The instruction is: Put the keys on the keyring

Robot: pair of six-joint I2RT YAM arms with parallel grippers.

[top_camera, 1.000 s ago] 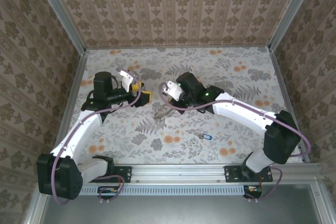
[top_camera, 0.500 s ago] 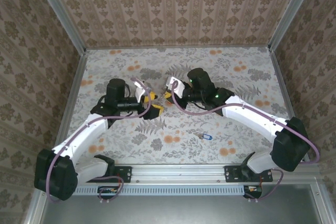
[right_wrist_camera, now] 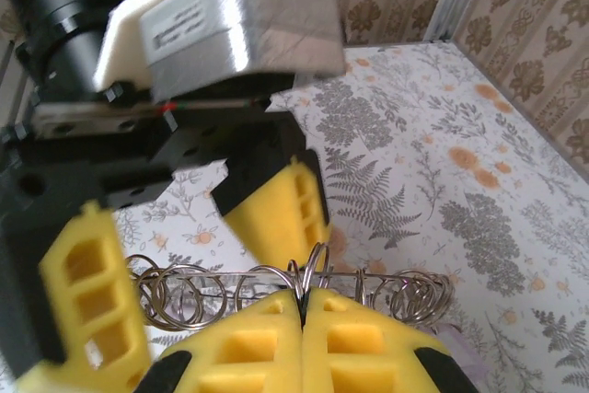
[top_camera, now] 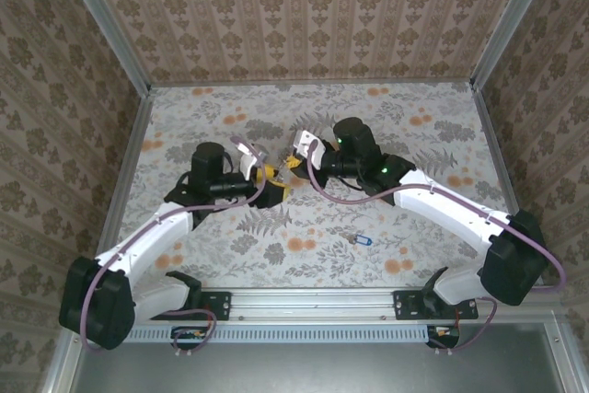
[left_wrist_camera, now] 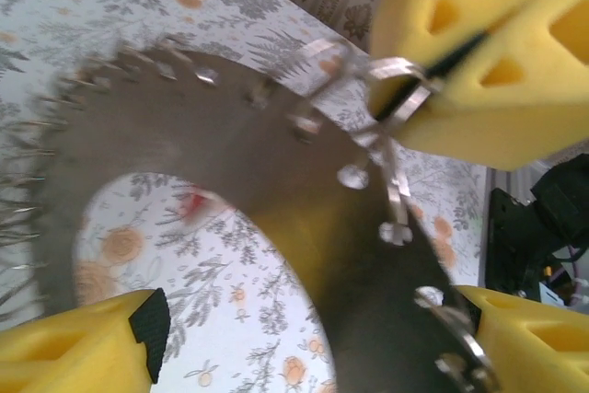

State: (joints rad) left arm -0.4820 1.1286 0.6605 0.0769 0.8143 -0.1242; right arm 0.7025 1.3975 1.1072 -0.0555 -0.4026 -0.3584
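Item: keyring [left_wrist_camera: 276, 163], a wide flat hoop of grey metal, its outer edge hung with small wire loops [right_wrist_camera: 189, 296]. It is raised clear of the desk [top_camera: 414, 135], at the centre of the top view where the two arms meet. Holder, right: the right tool [right_wrist_camera: 301, 310] has its yellow jaws pressed fully together on a single wire loop, at about 1 o'clock on the hoop in the left wrist view. Holder, left: the left tool [top_camera: 272, 181] comes in from 9 o'clock with its jaws spread wide, one pad [left_wrist_camera: 83, 352] at each side of the hoop. The pad at 4 o'clock appears to touch the band, but whether the pair actually clamps it cannot be told. Item: the keys. A metal key with a blue-framed tag [top_camera: 361, 240] lies flat on the desk at about 4 o'clock from the hoop, well apart from both tools. No key can be made out on the loops, and a red blur seen through the hoop is too soft to name. Step in hand, by judgement: presenting and steadying the hoop between the two arms before any threading. Next move, by judgement: the left tool must take a sure hold across the hoop so the right can let go of its loop. The right then needs a fine pinch on the small flat key and a careful line-up of its hole with a loop.
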